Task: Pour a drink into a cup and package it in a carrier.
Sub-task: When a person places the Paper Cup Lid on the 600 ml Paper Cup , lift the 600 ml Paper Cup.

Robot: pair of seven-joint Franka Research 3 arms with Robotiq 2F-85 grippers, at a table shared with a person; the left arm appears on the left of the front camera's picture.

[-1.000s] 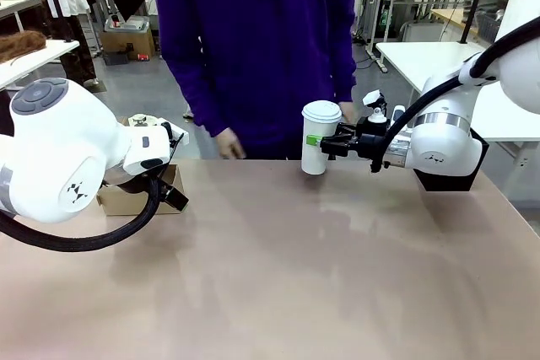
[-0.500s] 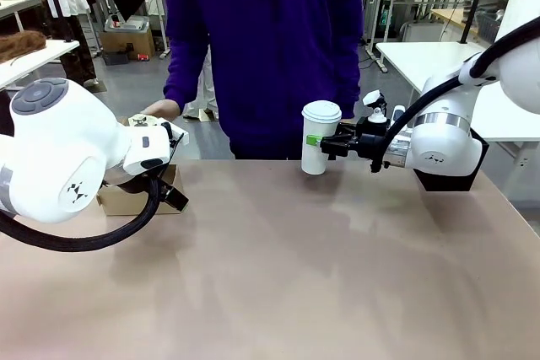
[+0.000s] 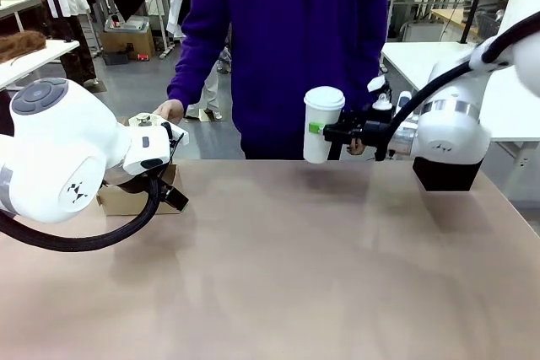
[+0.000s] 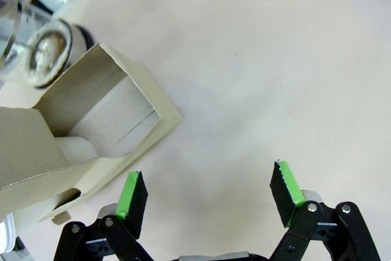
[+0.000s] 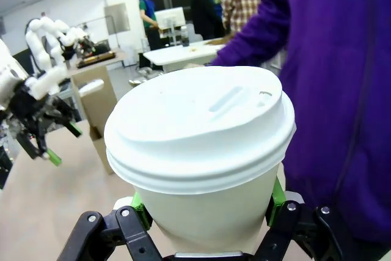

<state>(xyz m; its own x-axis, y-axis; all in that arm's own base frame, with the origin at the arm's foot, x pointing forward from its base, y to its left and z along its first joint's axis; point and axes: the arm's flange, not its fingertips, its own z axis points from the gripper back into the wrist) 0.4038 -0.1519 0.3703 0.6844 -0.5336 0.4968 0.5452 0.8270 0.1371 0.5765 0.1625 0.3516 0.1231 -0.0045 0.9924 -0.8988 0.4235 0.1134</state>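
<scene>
The white cup [image 3: 322, 124], capped with a white lid, hangs just above the table's far edge with my right gripper [image 3: 319, 131] shut on its side. In the right wrist view the cup [image 5: 201, 145] rises between the green pads [image 5: 276, 195]. The brown cardboard carrier [image 4: 104, 120] lies at the far left, partly behind my left arm [image 3: 59, 158]. My left gripper [image 4: 208, 178] hovers open beside the carrier, nothing between its fingers. A person's hand [image 3: 169, 110] reaches near the carrier, by a clear glass edge [image 4: 9, 25]; the drink itself I cannot make out.
The person in a purple top [image 3: 291, 40] stands at the far edge, right behind the cup. A round white-rimmed object [image 4: 49, 53] sits beyond the carrier. The bare tan tabletop [image 3: 287, 267] stretches between the arms.
My right gripper has lifted the cup a little and carried it slightly right. The person shifted right and moved a hand from the table's middle to beside the carrier. The left arm stayed still.
</scene>
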